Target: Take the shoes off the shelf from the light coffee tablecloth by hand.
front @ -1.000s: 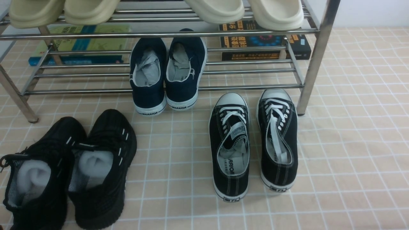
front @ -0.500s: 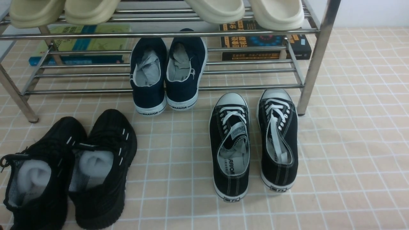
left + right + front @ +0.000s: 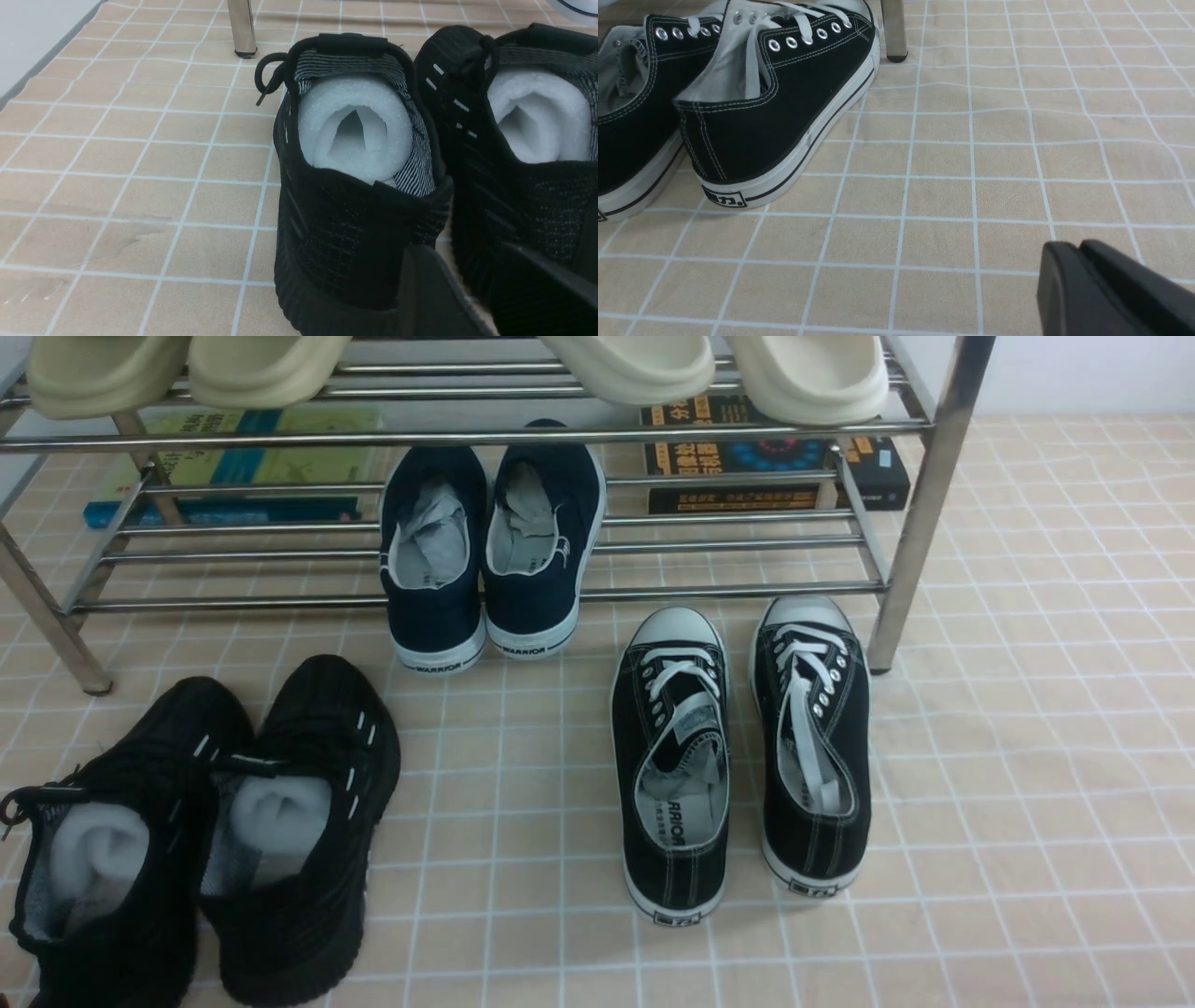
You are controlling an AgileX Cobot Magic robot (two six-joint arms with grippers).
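The shoes, a pair of black canvas lace-up sneakers with white toe caps, stand side by side on the light coffee tablecloth (image 3: 1027, 756), just in front of the shelf's right leg (image 3: 920, 523). One shoe (image 3: 672, 765) is on the left and the other (image 3: 812, 747) on the right. In the right wrist view the nearer shoe (image 3: 770, 102) sits well away from my right gripper (image 3: 1069, 247), which is shut and empty over bare cloth. My left gripper (image 3: 455, 247) is open, holding nothing, close behind the heels of the all-black knit sneakers (image 3: 355, 186). Neither gripper shows in the front view.
Navy slip-ons (image 3: 490, 551) rest on the chrome shelf's lower bars, heels hanging over the front bar. Cream slippers (image 3: 635, 364) sit on the top tier. Books (image 3: 233, 467) (image 3: 775, 457) lie under the shelf. The black knit sneakers (image 3: 205, 840) stand at the front left.
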